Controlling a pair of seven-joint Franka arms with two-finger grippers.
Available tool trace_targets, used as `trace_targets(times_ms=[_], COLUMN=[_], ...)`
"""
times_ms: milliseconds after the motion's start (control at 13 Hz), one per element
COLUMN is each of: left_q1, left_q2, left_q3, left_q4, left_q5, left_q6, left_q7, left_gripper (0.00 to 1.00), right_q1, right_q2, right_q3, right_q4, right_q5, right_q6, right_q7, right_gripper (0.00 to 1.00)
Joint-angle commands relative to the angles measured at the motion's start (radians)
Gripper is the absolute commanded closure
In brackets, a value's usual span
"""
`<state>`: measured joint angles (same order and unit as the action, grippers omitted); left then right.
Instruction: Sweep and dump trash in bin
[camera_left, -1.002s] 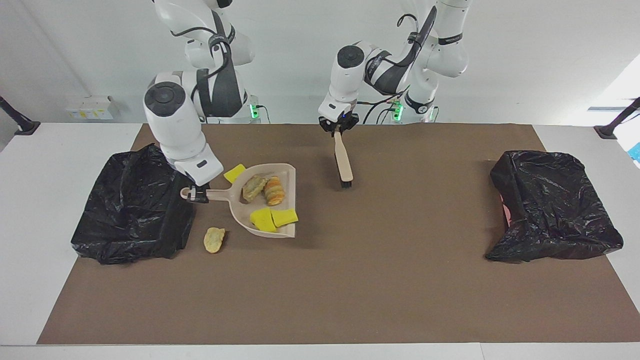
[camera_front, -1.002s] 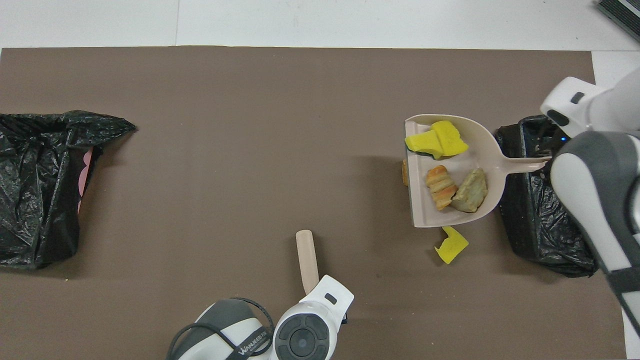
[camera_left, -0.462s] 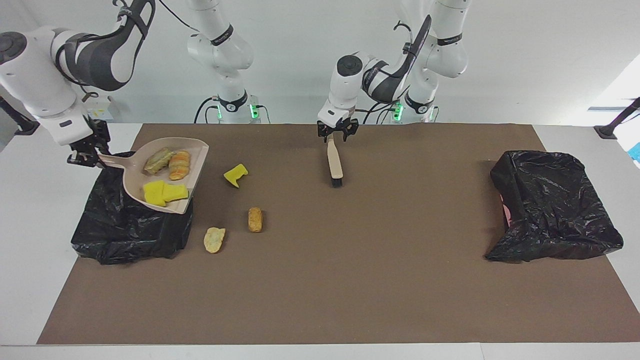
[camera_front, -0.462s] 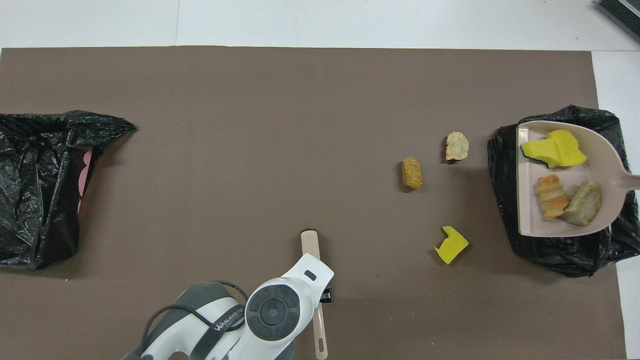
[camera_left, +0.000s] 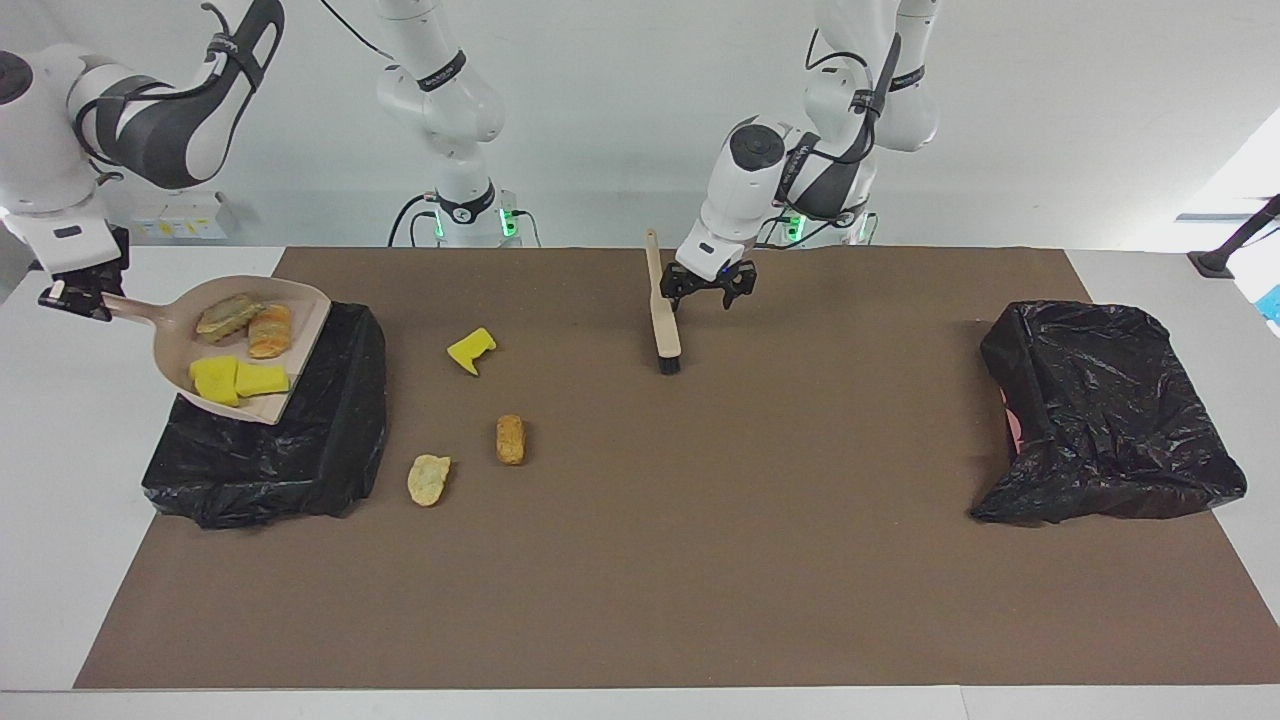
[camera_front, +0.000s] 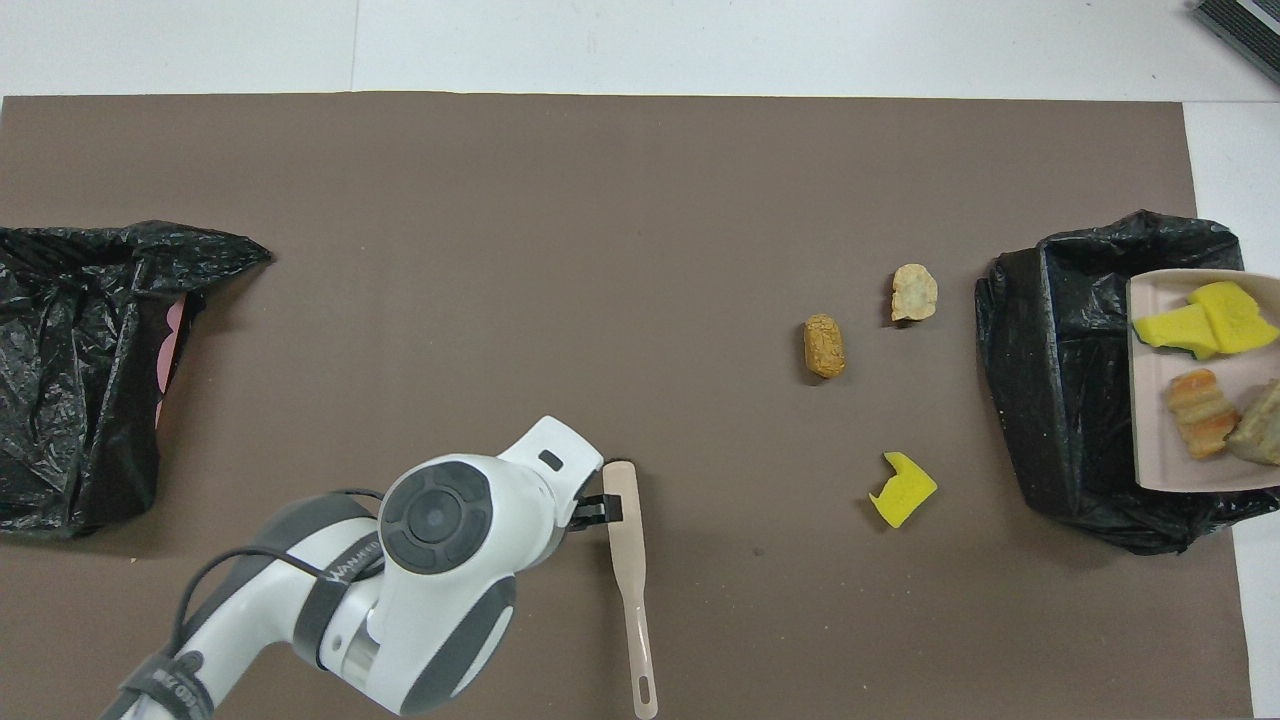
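while the right gripper holds the handle of the beige dustpan up in the air over the black bin at the right arm's end of the table, four pieces of trash lie inside the pan: two yellow sponge pieces and two bread-like lumps. its fingers are closed on the handle. three more pieces lie on the brown mat, beside this bin toward the middle of the table: a yellow sponge scrap nearest to the robots, a brown bread lump farther away, and a pale lump farthest and closest to the bin. the left gripper is just beside the brush, with its fingers spread open and nothing between them. the brush lies on the mat near the middle of the table, its bristles pointing away from the robots. a second black bin sits at the left arm's end of the table.
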<state>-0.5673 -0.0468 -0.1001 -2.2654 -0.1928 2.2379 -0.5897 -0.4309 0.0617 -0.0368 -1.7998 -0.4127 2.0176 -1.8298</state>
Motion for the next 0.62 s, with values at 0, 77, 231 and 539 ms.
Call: trace_targets(times_ms=[0,77,231,539], left_q1=[0.122,0.160,0.245,0.395], left_q2=[0.019,0.025,0.030,0.053], left_q3=[-0.007,-0.007,-0.006,-0.004], left_q4=[0.110,0.144,0.211,0.378], left_q5=[0.004,0.004,0.004,0.006], left_q6=[-0.115,-0.147,-0.201,-0.372], left_q7=[0.120,0.149,0.198,0.348], left_gripper=[0.00,0.00,0.00,0.00], right_q1=[-0.009,-0.005,0.036,0.119], right_q2=[-0.086,-0.097,-0.132,-0.192], right_q3=[0.012,0.014,0.014,0.015], right_q4=[-0.136,-0.156,-0.211,-0.293], right_q5=[-0.127,-0.221,-0.337,-0.555], right_q6=[0.116,0.136,0.127,0.083], right_q7=[0.024,0.080,0.237,0.411], right_gripper=[1.00,1.00,1.00,1.00])
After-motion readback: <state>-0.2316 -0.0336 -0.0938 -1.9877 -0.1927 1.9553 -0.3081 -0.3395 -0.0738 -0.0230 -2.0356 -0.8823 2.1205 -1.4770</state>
